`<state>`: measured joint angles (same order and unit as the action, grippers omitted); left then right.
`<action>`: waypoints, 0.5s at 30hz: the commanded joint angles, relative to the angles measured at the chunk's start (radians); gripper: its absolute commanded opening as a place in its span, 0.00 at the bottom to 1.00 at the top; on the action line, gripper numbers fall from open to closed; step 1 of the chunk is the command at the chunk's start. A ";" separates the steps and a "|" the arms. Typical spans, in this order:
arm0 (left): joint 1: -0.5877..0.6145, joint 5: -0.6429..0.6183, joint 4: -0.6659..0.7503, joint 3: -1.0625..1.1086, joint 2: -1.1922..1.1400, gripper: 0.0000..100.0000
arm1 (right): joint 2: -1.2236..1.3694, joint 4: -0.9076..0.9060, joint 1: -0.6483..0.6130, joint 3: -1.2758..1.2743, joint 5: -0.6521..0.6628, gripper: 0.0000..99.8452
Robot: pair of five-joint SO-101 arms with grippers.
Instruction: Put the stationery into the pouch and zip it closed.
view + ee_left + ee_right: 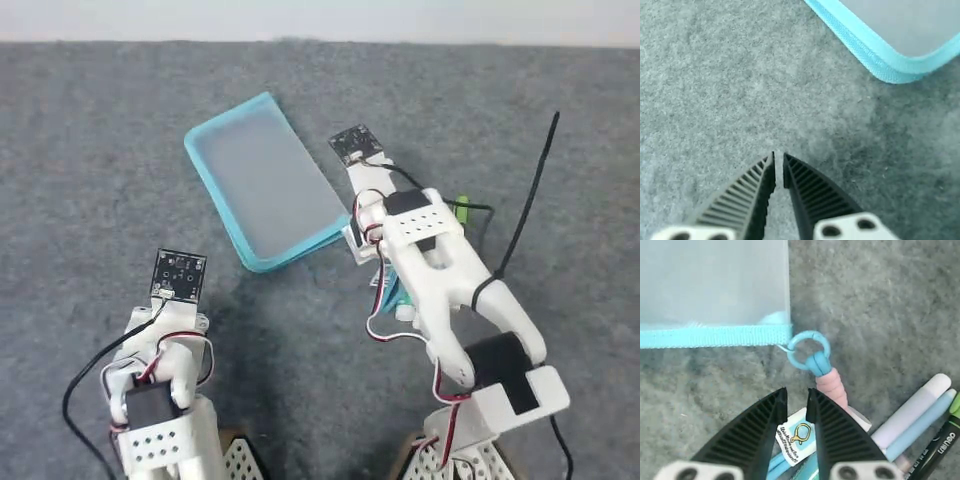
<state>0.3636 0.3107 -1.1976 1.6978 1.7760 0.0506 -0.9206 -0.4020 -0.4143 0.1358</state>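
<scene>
Pens (912, 412) lie largely hidden beneath the right arm (450, 270). Right gripper (796, 396), narrowly parted, hovers by the pouch's (710, 285) zipper ring (791, 354); left gripper (779, 160) nearly closed, empty

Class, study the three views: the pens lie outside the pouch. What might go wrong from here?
1. The right gripper hangs by the ring pull and a tag; it may catch the tag instead.
2. The left gripper is over bare mat, off the pouch, so a tug may drag the pouch.
3. The pens lie close by; a sweep may scatter them.
</scene>
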 commanded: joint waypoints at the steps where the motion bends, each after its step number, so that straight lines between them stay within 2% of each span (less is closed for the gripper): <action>1: -0.006 0.017 0.018 -0.008 -0.009 0.02 | -0.093 -0.064 0.005 0.055 0.000 0.15; 6: -0.008 0.017 0.020 -0.008 -0.009 0.02 | -0.223 -0.162 -0.015 0.052 0.068 0.26; 10: -0.006 0.017 0.020 -0.008 -0.009 0.02 | -0.242 -0.156 0.005 0.048 0.078 0.26; 15: -0.006 0.017 0.020 -0.008 -0.009 0.02 | -0.090 -0.124 0.015 0.069 0.152 0.26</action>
<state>0.3636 0.3107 -1.1976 1.6978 1.7760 -0.0890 -1.0633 -0.3943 -0.4066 0.2325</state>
